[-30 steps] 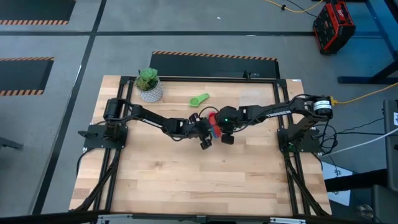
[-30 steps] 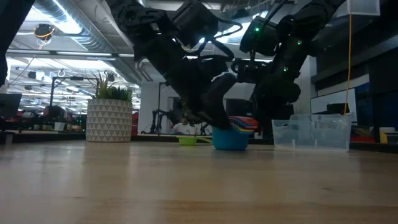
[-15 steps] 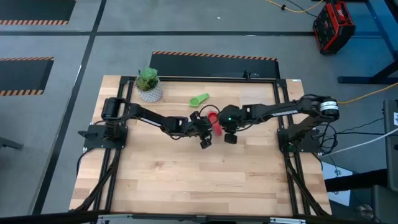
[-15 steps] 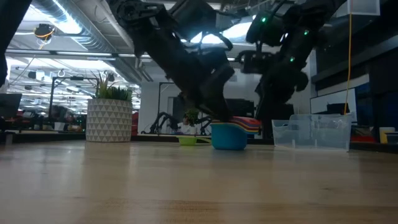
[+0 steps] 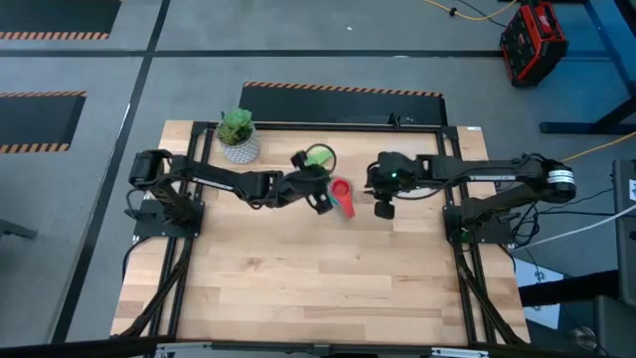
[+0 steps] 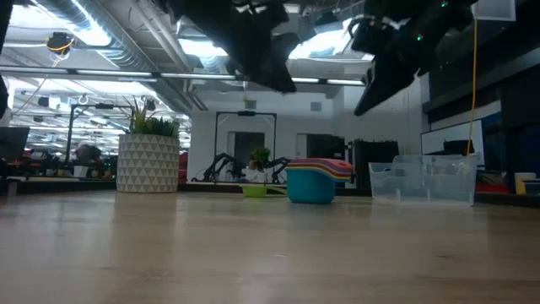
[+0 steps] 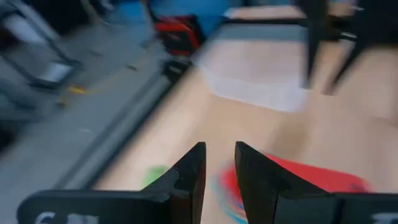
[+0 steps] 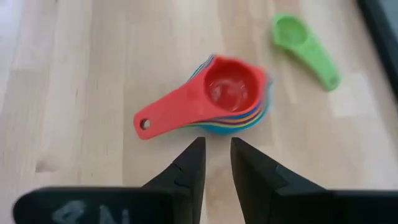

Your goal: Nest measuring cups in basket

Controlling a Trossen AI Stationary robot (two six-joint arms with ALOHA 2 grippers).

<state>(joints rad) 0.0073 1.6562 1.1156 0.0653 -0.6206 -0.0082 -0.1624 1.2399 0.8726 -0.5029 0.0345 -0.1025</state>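
The nested stack of measuring cups [image 5: 340,189] stands on its base on the table, a red cup on top, its handle [image 8: 165,112] jutting sideways. It also shows in the low view [image 6: 314,181]. A lone green cup [image 5: 318,157] lies beyond it toward the far edge. The clear basket [image 6: 423,179] stands to the stack's right. My left gripper [image 5: 323,202] hovers just left of the stack and my right gripper [image 5: 383,207] right of it. Both are raised and empty, their fingers a narrow gap apart.
A white-potted green plant [image 5: 238,134] stands near the far left corner. The near half of the wooden table [image 5: 318,288] is bare. Black frame rails run along the left, right and far edges.
Both grippers have risen from the stack and now hang well above it. The left one drew back toward the far edge, the right one toward the table's right edge. The stack stays on the table with the red cup on top.
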